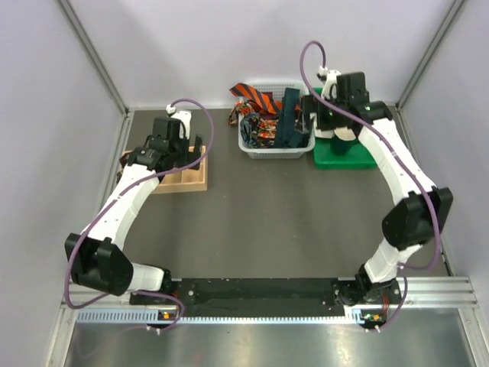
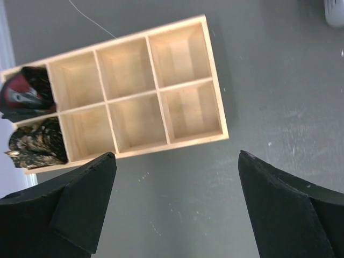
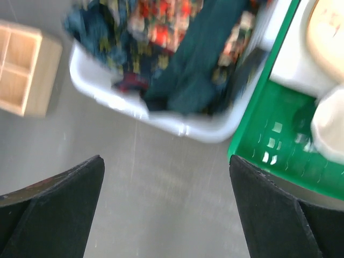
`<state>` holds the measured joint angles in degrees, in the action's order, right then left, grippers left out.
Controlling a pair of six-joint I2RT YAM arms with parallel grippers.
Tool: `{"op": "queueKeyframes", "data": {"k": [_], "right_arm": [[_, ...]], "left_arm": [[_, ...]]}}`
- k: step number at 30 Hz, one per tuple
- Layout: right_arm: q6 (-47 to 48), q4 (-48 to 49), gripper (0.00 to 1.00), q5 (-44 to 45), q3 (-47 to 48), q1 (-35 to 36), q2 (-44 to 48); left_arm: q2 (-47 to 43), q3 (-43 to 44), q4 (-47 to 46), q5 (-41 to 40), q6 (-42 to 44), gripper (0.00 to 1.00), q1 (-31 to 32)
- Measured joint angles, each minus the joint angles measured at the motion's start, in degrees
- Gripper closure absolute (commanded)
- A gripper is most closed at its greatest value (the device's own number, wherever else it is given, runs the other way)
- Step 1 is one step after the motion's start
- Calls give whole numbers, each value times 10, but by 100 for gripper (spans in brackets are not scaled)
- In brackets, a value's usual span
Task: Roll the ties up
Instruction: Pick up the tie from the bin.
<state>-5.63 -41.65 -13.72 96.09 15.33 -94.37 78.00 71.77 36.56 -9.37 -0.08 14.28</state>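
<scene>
Several loose ties (image 1: pixel 262 128) lie heaped in a white basket (image 1: pixel 271 153) at the far middle of the table (image 1: pixel 267 222). The plain teal tie (image 1: pixel 289 122) lies across the basket's right part, and the orange-and-black striped tie (image 1: pixel 256 95) spills over its far left edge. Just right of the basket sits a green tray (image 1: pixel 359 160). On the left stands a wooden divided box (image 2: pixel 183 107), with two rolled patterned ties (image 2: pixel 27 97) tucked side by side into one end pair of compartments. The left gripper (image 2: pixel 176 156) hovers over that box, fingers spread and empty. The right gripper (image 3: pixel 165 158) hangs above the basket's near right rim, likewise spread wide, holding nothing.
</scene>
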Motion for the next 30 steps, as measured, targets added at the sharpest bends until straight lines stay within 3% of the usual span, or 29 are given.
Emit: {"op": "queueKeyframes", "data": {"k": [7, 17, 30], "right_arm": [[-3, 4, 3, 51, 155, 27, -120], [-10, 3, 11, 145, 240, 50, -257], [-10, 38, 28, 195, 326, 70, -372]], "left_arm": [[-9, -8, -36, -26, -20, 1, 0], [-9, -19, -54, -62, -35, 1, 0], [40, -20, -60, -107, -35, 1, 0]]}}
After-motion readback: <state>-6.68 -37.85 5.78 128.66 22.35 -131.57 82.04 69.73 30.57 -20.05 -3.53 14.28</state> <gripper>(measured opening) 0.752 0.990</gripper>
